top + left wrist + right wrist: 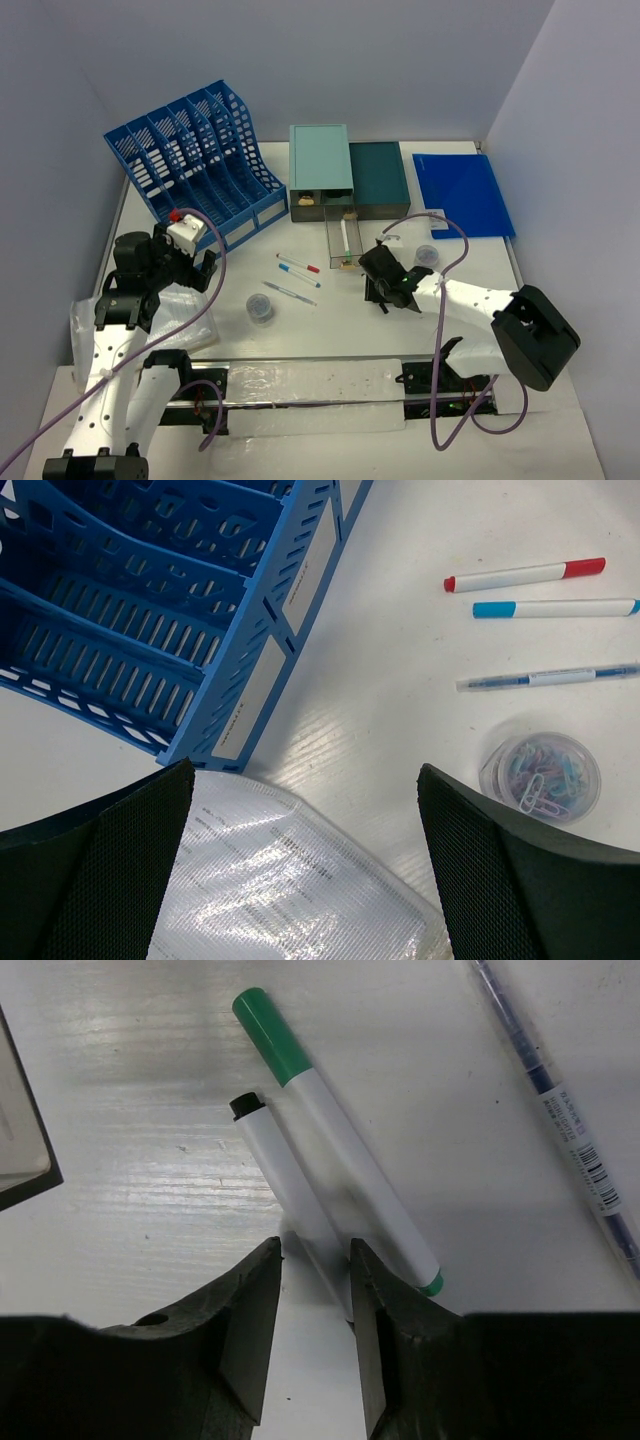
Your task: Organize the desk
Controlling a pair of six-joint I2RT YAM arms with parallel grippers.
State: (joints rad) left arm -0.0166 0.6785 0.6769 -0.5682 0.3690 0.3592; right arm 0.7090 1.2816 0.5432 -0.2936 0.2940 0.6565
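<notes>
Evidently mid-pickup low over the desk [140, 1180], the right gripper [315, 1260] straddles the black-tipped marker [280, 1160] lying there (pinching yet or not, I cannot tell), so next it should squeeze firmly and lift; the left gripper [305, 780] hangs spread wide.

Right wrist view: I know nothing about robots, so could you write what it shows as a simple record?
gripper: right gripper, straddling one end of the black-tipped marker
grip: cannot tell whether it is touching the marker
green marker: beside the black-tipped one, outside the gripper
blue pen: apart, toward the upper right
surface: white desk, all three lying flat on it
</notes>
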